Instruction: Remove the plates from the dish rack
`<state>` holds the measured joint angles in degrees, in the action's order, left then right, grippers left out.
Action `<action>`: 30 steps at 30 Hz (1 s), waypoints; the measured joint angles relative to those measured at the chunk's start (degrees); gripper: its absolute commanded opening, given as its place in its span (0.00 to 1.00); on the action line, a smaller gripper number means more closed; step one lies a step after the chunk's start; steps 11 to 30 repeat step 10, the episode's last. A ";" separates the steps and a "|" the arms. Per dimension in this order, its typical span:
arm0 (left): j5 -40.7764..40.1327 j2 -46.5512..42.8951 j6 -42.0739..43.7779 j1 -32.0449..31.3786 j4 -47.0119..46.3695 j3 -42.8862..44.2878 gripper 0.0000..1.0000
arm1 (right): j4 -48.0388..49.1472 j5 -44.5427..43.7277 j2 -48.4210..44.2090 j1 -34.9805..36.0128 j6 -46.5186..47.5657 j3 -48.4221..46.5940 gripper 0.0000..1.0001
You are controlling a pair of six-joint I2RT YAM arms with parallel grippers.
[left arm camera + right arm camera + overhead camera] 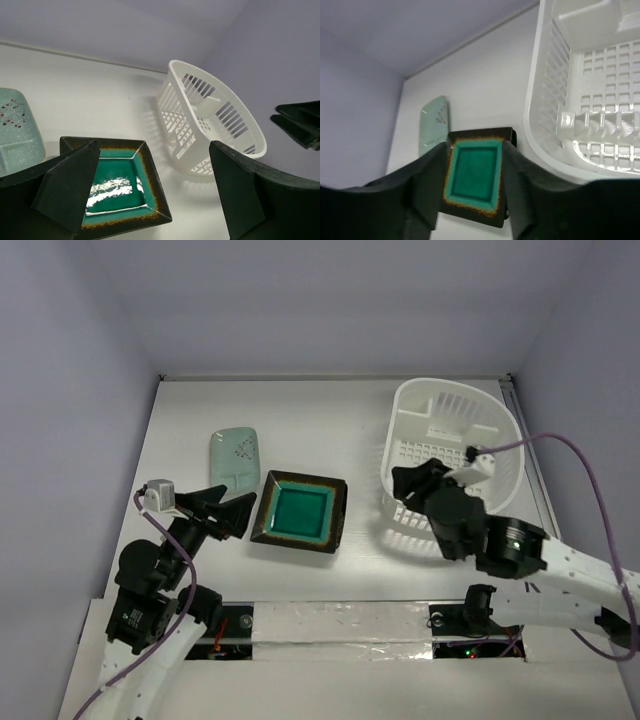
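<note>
the dish rack [172, 107] sits at the upper right of the overhead frame. no plate shows through its gridded base or slatted walls, so it looks unloaded. 2 plates lie flat on the counter [330, 420] to its left, apart from the rack, probably set there so each has free room and neither leans on the basket.

the pale mint plate [235, 455] is at centre left, a small rounded rectangle with a faint speckled sprig near one end. just beside it, lower and toward the middle, lies the square plate [302, 510]. it has a dark glossy rim, a brownish inner edge and a teal centre that catches the light. in the right wrist view a dark edge peeks from under its far corner – whether another plate lies beneath, i cannot tell.

the left end effector [232, 508] hovers at the square plate's left edge, fingers spread wide and holding nothing. the right end effector [412, 483] hangs over the rack's near-left rim, likewise parted and empty – to my eye, the task is near its end.
</note>
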<state>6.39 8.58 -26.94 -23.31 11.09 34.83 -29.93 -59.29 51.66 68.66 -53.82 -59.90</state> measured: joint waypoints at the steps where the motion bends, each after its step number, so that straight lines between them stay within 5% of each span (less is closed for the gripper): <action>1: -0.11 0.50 0.00 0.00 0.04 0.00 0.90 | 1.66 -0.07 -3.58 0.00 1.60 2.38 0.69; 7: -0.66 2.21 0.11 0.00 0.87 0.02 0.90 | 9.88 -0.57 -22.34 0.00 10.43 11.37 0.95; 30: -0.90 3.17 0.31 -0.02 1.31 0.59 0.90 | 13.75 -1.07 -27.36 0.00 13.77 13.09 0.97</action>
